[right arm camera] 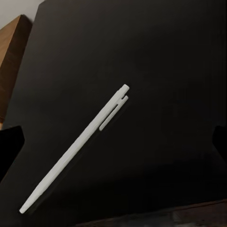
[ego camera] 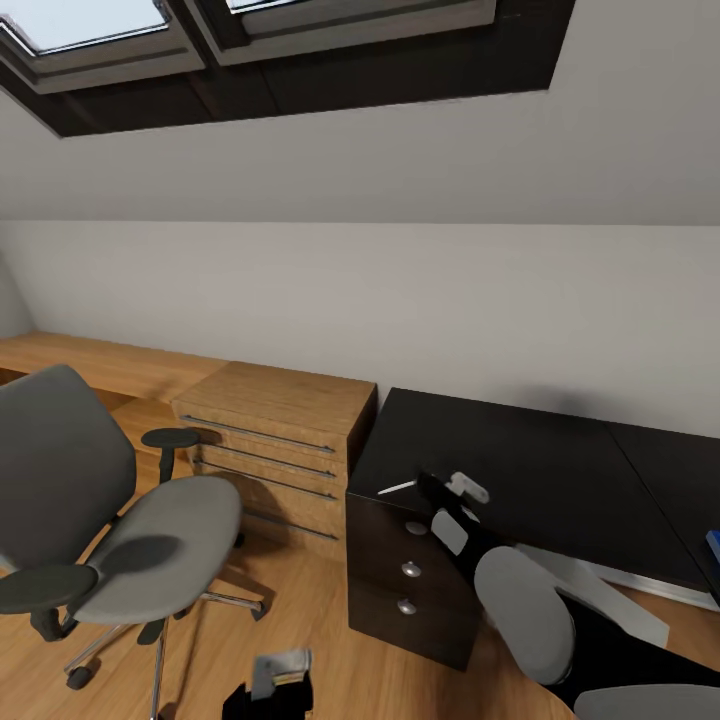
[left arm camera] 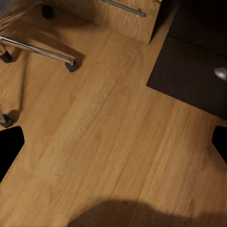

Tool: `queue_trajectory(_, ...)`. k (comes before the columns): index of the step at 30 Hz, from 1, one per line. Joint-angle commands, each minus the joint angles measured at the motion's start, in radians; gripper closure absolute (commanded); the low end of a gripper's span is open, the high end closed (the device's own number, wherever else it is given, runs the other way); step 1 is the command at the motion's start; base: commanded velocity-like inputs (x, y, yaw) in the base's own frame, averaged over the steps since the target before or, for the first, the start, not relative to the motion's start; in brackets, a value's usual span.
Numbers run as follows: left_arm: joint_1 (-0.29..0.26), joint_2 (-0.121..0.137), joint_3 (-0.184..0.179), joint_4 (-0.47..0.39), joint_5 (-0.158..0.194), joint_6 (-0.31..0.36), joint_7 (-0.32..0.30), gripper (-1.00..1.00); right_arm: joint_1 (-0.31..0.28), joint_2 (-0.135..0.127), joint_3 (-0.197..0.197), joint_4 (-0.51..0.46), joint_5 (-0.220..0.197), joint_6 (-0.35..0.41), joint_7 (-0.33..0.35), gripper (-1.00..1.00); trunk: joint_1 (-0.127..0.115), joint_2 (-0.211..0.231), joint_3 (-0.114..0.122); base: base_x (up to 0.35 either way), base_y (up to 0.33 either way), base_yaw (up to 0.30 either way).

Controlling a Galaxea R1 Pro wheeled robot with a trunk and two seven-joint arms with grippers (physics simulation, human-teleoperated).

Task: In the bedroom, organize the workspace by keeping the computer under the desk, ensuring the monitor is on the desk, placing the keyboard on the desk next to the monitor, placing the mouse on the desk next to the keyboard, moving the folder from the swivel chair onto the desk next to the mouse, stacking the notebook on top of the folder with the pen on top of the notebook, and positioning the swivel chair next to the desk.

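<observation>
The pen [ego camera: 397, 488] [right arm camera: 75, 147], slim and white, lies flat near the front left corner of the black desk [ego camera: 530, 455] [right arm camera: 165, 66]. My right gripper [ego camera: 436, 492] [right arm camera: 113, 142] hovers open just above it, a black fingertip [right arm camera: 10, 144] on either side and neither touching it. The grey swivel chair [ego camera: 150, 530] stands on the floor to the left, its seat bare. Low over the plank floor, my left gripper [ego camera: 280, 678] [left arm camera: 113, 146] is open and holds nothing. One chrome chair leg [left arm camera: 40, 49] shows in the left wrist view.
A light wooden drawer chest [ego camera: 275, 440] [left arm camera: 127, 12] stands between chair and desk. The desk's black drawer unit [ego camera: 400, 580] [left arm camera: 194, 71] has round silver knobs. Something blue [ego camera: 713, 545] shows at the desk's far right edge; I cannot tell what. Skylights sit overhead.
</observation>
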Motion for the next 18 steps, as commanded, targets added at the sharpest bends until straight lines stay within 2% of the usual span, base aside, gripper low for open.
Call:
queue_trajectory(1, -0.002, 0.0, 0.021, -0.006, 0.002, 0.008, 0.005, -1.0, -0.002, 0.0, 0.008, -0.005, -0.004, 0.014, -0.034, -1.0, 0.0, -0.001, -0.001, 0.0, 0.0, 0.0)
queue_trajectory(6, -0.002, -0.002, 0.117, -0.025, -0.011, 0.084, 0.015, -1.0, -0.007, 0.0, 0.013, -0.056, 0.01, 0.085, -0.173, -1.0, 0.0, -0.001, -0.001, 0.0, 0.0, 0.0)
queue_trajectory(7, -0.002, -0.003, 0.152, -0.039, -0.013, 0.111, 0.017, -1.0, -0.008, 0.0, 0.013, -0.074, 0.012, 0.114, -0.219, -1.0, 0.0, -0.001, -0.001, 0.0, 0.0, 0.0)
queue_trajectory(9, -0.002, -0.003, 0.188, -0.057, -0.015, 0.135, 0.018, -1.0, -0.008, 0.0, 0.014, -0.085, 0.014, 0.142, -0.259, -1.0, 0.0, -0.001, -0.001, 0.0, 0.0, 0.0)
queue_trajectory(13, -0.002, -0.002, 0.257, -0.097, -0.017, 0.176, 0.02, -1.0, -0.009, 0.0, 0.014, -0.097, 0.016, 0.188, -0.32, -1.0, 0.0, -0.001, -0.001, 0.0, 0.0, 0.0)
queue_trajectory(18, -0.002, -0.001, 0.334, -0.131, -0.017, 0.222, 0.021, -1.0, -0.009, 0.0, 0.029, -0.103, 0.021, 0.216, -0.359, -1.0, 0.0, -0.001, -0.001, 0.0, 0.0, 0.0)
